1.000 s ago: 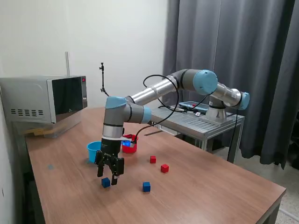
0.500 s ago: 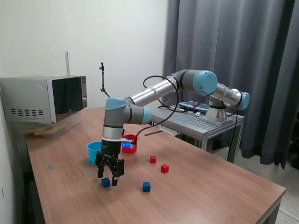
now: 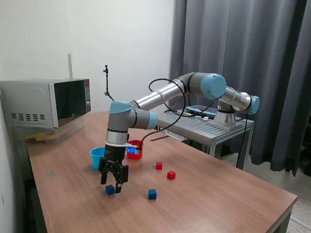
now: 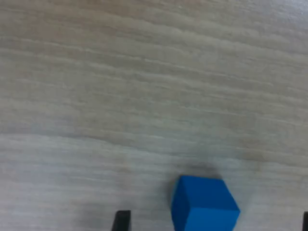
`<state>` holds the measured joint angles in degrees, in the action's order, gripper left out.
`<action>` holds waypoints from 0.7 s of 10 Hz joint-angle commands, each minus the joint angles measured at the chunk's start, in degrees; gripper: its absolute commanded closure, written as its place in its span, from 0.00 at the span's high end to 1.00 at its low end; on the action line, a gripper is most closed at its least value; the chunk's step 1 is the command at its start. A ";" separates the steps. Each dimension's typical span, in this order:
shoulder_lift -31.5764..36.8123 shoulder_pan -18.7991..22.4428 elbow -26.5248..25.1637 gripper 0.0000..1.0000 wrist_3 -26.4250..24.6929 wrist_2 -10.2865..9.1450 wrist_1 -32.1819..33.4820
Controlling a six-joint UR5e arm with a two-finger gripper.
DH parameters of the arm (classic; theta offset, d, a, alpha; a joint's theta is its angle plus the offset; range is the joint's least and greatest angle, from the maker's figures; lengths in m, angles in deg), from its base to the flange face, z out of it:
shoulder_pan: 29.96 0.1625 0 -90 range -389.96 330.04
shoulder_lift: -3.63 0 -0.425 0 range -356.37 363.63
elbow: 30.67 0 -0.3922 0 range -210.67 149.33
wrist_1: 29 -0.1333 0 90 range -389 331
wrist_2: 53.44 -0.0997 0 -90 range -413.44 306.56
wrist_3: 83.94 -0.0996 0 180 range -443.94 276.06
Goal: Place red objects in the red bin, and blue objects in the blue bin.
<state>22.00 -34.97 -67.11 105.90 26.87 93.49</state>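
My gripper is open and hangs just above a dark blue cube on the wooden table. In the wrist view the same cube lies between my two dark fingertips, untouched. A second dark blue cube lies toward the exterior view's right. Two red cubes lie beyond it. The light blue cup stands just behind my gripper. The red cup stands behind my wrist, partly hidden by it.
A microwave stands at the table's back on the exterior view's left. A metal side table carrying the arm's base stands behind the wooden table. Dark curtains hang behind.
My gripper has hardly moved; it stays open over the dark blue cube, perhaps a touch lower. The cubes and cups have not moved.
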 commanded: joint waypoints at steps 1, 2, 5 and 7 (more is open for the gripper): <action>0.00 0.00 0.05 1.00 -0.44 0.11 0.20; 0.00 0.00 -0.04 1.00 -0.44 0.20 0.20; -0.44 0.00 -0.04 1.00 -0.44 0.20 0.12; -0.44 0.00 -0.04 1.00 -0.44 0.20 0.20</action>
<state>21.62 -34.97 -67.15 105.46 27.07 93.68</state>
